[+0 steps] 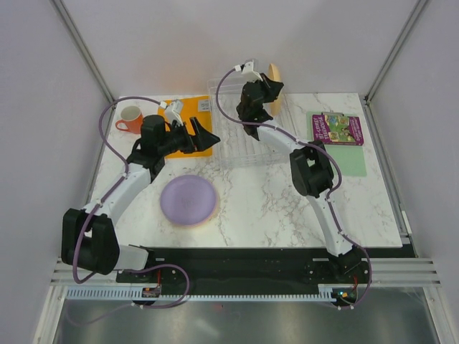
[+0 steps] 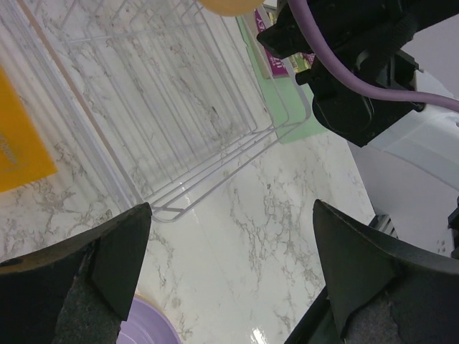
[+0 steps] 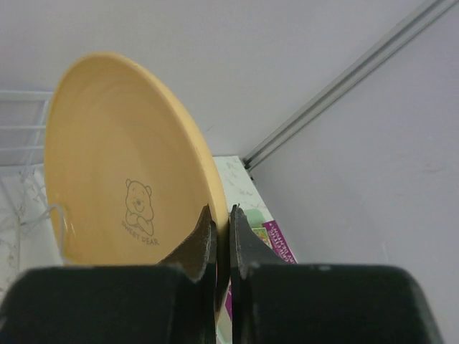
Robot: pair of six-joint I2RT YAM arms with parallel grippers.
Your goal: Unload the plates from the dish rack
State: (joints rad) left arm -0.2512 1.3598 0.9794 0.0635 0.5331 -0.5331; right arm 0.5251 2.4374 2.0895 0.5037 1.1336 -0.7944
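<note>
right gripper (image 3: 221,215): clenched on rim of round yellow-orange plastic plate (image 3: 122,165), upright
left gripper (image 2: 231,208): spread wide, empty

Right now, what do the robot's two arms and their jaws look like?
The left arm and the right arm look alike: smooth white link shells between bulky black joint housings. A purple cable runs outside along each arm in loose loops. The jaws are black, wedge-shaped and tapering, with grainy inner faces. I see no markings.
</note>
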